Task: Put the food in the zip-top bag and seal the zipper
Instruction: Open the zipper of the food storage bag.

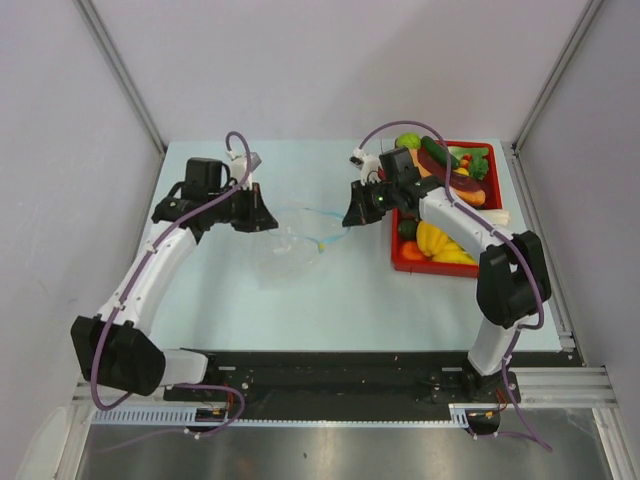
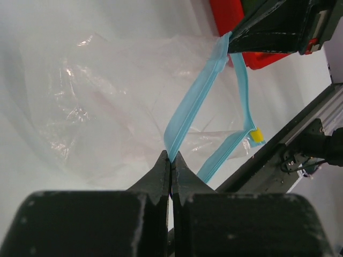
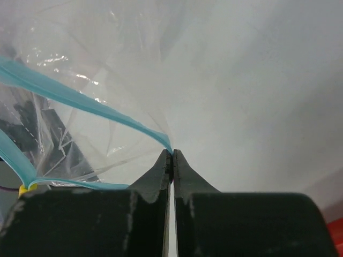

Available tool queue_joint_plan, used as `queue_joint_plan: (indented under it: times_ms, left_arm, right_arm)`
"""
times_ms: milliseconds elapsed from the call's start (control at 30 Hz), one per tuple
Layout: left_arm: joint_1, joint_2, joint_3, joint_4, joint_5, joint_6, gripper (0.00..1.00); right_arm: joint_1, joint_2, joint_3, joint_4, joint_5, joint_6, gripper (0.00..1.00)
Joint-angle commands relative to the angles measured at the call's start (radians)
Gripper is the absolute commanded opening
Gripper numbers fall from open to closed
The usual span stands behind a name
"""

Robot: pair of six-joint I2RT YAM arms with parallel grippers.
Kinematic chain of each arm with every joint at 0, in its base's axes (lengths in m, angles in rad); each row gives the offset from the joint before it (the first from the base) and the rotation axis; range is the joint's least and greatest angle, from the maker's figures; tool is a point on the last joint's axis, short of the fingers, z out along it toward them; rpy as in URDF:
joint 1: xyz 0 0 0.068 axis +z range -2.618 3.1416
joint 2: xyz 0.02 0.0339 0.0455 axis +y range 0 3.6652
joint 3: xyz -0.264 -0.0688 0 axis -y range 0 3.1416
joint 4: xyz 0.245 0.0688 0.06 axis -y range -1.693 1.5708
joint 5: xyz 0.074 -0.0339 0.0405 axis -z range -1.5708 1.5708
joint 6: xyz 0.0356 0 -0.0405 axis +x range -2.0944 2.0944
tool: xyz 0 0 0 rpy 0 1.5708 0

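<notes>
The clear zip-top bag (image 1: 285, 248) lies at the table's middle between my two grippers. My left gripper (image 1: 264, 222) is shut on one lip of its light blue zipper (image 2: 192, 101), pinched at the tips (image 2: 170, 157). My right gripper (image 1: 351, 216) is shut on the other lip (image 3: 86, 99), pinched at the tips (image 3: 171, 154). The two lips stand apart, so the bag's mouth is open. A yellow slider (image 2: 256, 135) sits at the zipper's end. I see nothing inside the bag (image 3: 107, 59). The food (image 1: 442, 244) lies in the red tray (image 1: 399, 263) to the right.
The red tray stands at the table's right, just behind my right gripper; its corner shows in the left wrist view (image 2: 228, 13). It holds several toy fruits and vegetables, among them a dark green cucumber (image 1: 439, 153). Grey walls enclose the table on three sides.
</notes>
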Motion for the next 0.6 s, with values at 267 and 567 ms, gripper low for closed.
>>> queue_joint_plan:
  times_ms: [267,567]
  left_arm:
    - [-0.073,0.167,0.017,0.296,0.021,-0.192,0.00]
    - [-0.074,0.269,0.051,0.365,0.059,-0.254,0.00]
  right_arm:
    - [-0.087,0.172,0.387,-0.228,-0.036,-0.130,0.74]
    - [-0.248,0.128,0.605,-0.377,0.053,-0.334,1.00]
